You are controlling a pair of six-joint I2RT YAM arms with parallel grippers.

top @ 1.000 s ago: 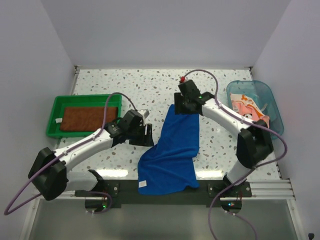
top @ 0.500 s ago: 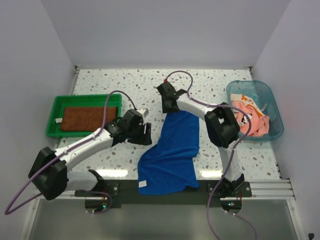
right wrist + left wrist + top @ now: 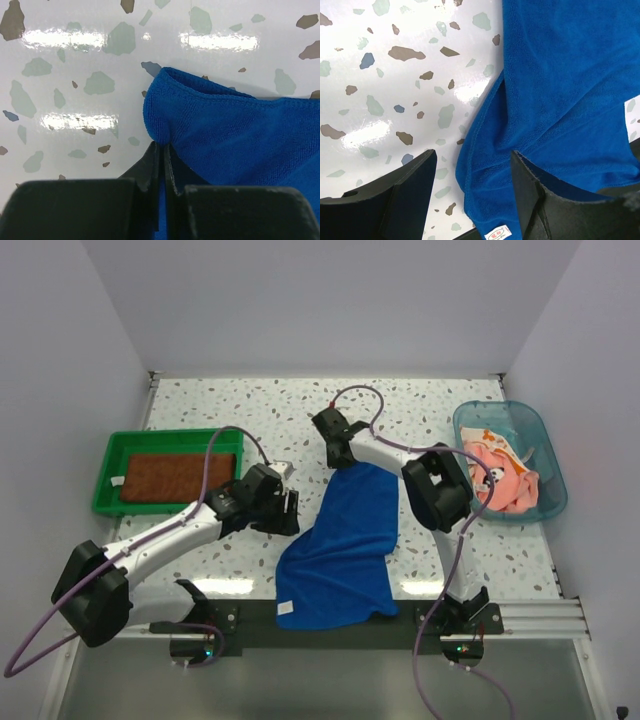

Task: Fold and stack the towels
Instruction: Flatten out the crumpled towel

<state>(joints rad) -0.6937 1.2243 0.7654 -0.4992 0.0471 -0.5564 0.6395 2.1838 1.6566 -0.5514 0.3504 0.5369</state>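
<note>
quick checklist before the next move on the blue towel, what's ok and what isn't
1. Right jaws shut on the blue towel's far corner: ok.
2. Left jaws gripping its left edge: not ok, open, astride the edge.
3. Towel flat on the table: not ok, rumpled, near end over the front rail.
4. Brown towel folded in the green tray: ok.
5. Right grip deep enough for a pull: cannot tell.

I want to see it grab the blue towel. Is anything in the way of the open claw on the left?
Nothing visible is. The left gripper is open, and in its wrist view the edge of the blue towel shows right between its fingers, lying on the table.
</note>
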